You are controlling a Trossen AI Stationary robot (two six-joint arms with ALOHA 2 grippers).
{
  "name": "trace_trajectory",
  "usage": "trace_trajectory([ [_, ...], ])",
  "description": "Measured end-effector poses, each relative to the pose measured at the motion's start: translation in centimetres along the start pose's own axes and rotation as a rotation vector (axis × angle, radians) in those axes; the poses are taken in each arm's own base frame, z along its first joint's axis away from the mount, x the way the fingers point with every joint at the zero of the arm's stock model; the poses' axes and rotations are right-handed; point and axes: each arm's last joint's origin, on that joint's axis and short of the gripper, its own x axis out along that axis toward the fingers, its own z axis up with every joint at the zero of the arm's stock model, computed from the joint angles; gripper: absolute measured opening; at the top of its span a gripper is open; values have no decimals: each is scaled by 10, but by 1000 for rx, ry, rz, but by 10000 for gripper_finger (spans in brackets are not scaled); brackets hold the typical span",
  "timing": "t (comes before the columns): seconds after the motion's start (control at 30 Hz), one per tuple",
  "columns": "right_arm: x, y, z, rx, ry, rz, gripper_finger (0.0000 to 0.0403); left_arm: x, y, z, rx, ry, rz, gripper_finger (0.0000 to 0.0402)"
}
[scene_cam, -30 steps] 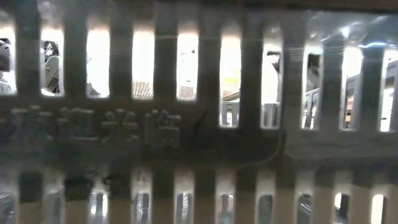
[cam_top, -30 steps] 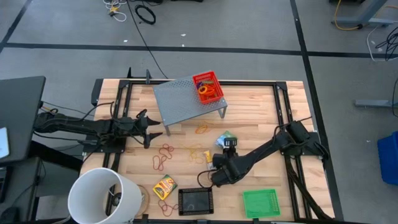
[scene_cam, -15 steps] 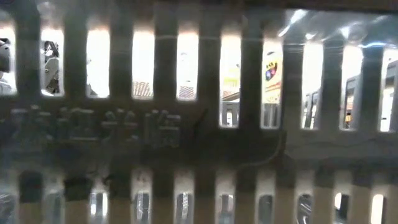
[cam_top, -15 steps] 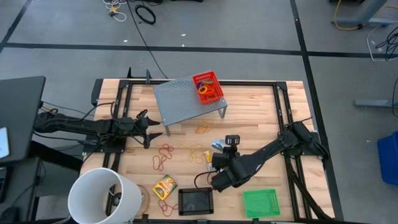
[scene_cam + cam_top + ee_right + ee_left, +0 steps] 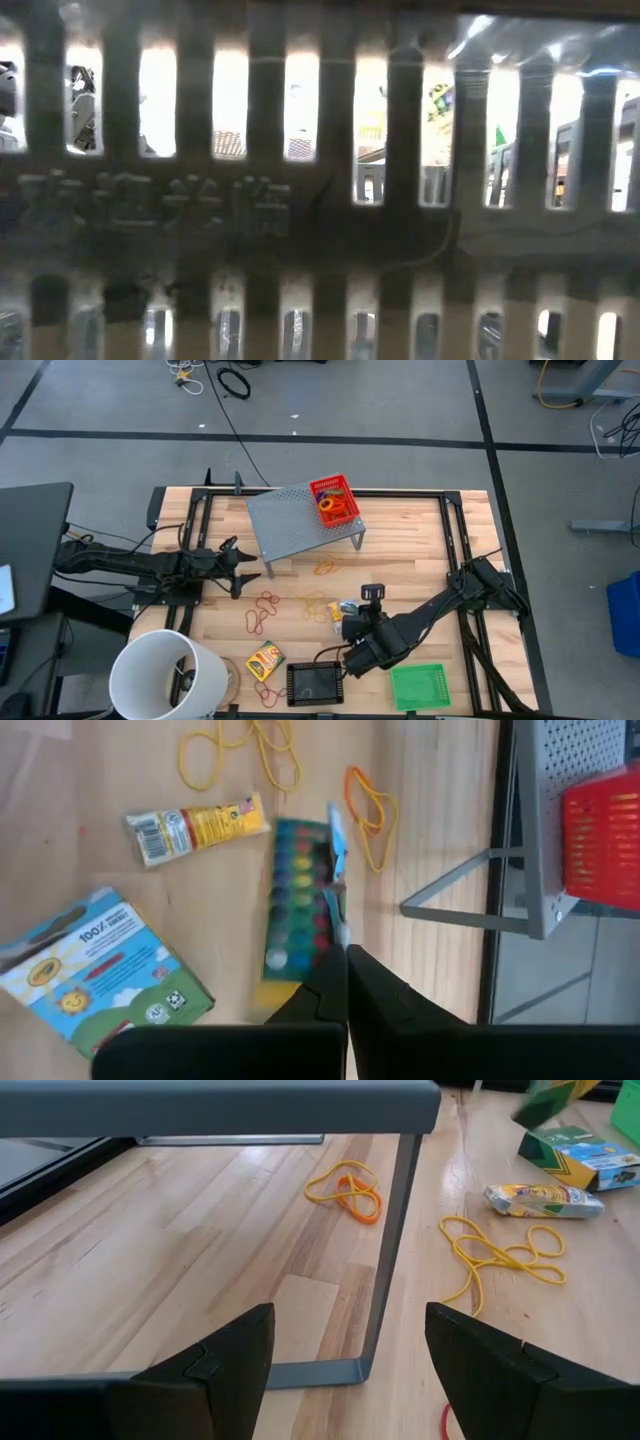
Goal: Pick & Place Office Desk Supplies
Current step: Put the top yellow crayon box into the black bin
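My right gripper [image 5: 346, 962] is shut on a long green packet [image 5: 298, 890] with rows of coloured dots and holds it above the table, near the black mesh tray [image 5: 315, 681]. In the high view my right gripper [image 5: 353, 657] hides part of the packet. Below lie a blue-green crayon box [image 5: 100, 975], a yellow packet [image 5: 195, 825] and rubber bands [image 5: 365, 805]. My left gripper [image 5: 240, 568] waits open at the table's left, beside the grey riser's leg [image 5: 388, 1270]. My right gripper pinches the packet's thin blue-white edge [image 5: 338, 910] between its two fingers, at the end nearest them. The fingers slant down from above. The packet hangs below them, clear of the table, its long side running away from the fingers.
A red tray [image 5: 335, 500] sits on the grey riser [image 5: 300, 520] at the far side. A green tray [image 5: 418, 685] and a yellow-green crayon box [image 5: 265, 658] lie near the front edge, by a white bucket [image 5: 170, 675]. A slotted wall [image 5: 320, 200] fills the low view.
My right gripper has risen and drawn a little toward the table's near edge, staying shut. The packet has come up with it, clear of the table.
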Motion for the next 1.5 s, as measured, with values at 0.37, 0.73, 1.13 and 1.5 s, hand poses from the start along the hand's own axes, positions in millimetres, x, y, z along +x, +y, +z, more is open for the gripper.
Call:
trace_trajectory([
  [0.37,-9,13,-7,-13,39,111,0,0,0,0,0,0,0,262],
  [0.73,-20,27,-14,-39,40,186,0,0,0,0,1,0,0,262],
  [1.13,-27,44,2,-82,-96,419,0,0,0,0,1,-1,0,262],
  [1.5,-32,51,13,-77,-185,575,0,0,0,0,1,-1,0,262],
])
